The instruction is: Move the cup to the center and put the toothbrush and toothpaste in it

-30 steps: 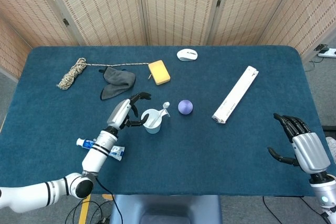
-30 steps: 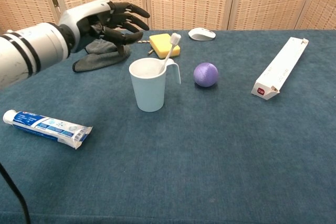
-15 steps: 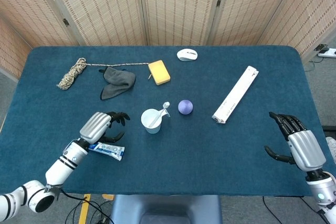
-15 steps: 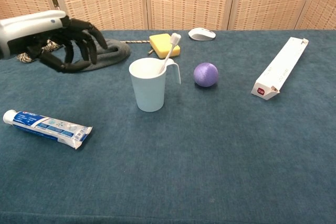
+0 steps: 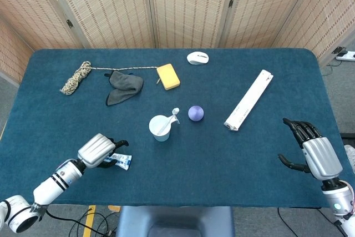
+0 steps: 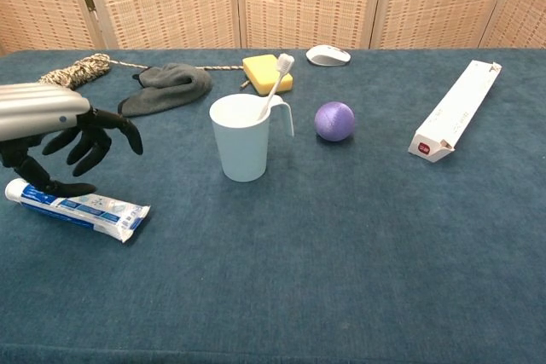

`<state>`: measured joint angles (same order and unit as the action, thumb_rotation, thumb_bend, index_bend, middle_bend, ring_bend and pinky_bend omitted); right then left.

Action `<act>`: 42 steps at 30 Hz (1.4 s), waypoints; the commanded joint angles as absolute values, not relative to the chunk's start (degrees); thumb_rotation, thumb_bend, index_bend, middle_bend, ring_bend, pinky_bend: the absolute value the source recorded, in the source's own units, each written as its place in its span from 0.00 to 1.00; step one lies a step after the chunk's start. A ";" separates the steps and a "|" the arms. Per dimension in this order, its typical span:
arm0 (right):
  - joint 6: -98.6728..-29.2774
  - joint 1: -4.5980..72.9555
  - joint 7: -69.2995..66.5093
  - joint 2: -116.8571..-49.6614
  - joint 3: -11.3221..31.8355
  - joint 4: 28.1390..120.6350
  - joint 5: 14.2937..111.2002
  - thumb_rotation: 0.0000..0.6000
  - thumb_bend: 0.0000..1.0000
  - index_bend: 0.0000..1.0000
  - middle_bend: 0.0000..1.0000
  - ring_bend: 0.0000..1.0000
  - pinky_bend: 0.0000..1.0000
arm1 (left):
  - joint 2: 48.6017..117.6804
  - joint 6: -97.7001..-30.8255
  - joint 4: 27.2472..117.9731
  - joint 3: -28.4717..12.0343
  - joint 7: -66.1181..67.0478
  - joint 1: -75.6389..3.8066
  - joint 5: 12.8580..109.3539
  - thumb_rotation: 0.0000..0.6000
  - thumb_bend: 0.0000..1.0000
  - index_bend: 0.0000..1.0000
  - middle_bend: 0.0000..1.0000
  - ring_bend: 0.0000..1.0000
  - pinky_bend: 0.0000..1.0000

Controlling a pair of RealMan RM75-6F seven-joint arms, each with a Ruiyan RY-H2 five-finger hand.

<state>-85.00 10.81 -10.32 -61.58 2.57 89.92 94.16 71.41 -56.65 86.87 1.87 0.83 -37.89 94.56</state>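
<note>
One item remains: toothpaste (image 6: 77, 204) at the cup's (image 6: 242, 138) eight o'clock. Left hand (image 6: 60, 138), fingers spread and empty above it, should pinch mid-tube.

White cup (image 6: 243, 147) upright mid-table — toothbrush (image 6: 276, 83) leaning inside, toothpaste (image 6: 78, 205) lying flat

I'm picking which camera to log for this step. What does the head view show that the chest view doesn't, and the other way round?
Only the head view shows the right hand, open at the table's near right corner, and the left forearm behind the left hand.

Only the chest view shows, from the side, the left hand's fingers hanging open above the toothpaste, apparently not gripping it, and the toothbrush leaning out of the cup.

Both show the cup, toothbrush, toothpaste, purple ball, long white box, sponge, mouse, grey cloth and rope.
</note>
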 commanded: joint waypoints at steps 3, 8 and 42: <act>-85.10 10.71 -10.45 -61.59 2.51 89.81 94.10 1.00 0.21 0.00 0.19 0.18 0.18 | 73.34 -53.70 84.59 2.70 3.80 -38.28 92.80 1.00 0.36 0.25 0.76 0.71 0.77; -85.26 10.67 -10.53 -61.51 2.53 89.89 94.14 1.00 0.21 0.00 0.19 0.18 0.18 | 73.61 -52.14 84.29 3.10 7.70 -38.07 91.05 1.00 0.36 0.25 0.80 0.74 0.79; -84.67 11.04 -9.92 -61.58 2.49 90.54 94.01 1.00 0.21 0.00 0.19 0.19 0.18 | 76.69 -51.79 81.81 2.72 12.03 -36.73 86.48 1.00 0.36 0.46 0.88 0.80 0.83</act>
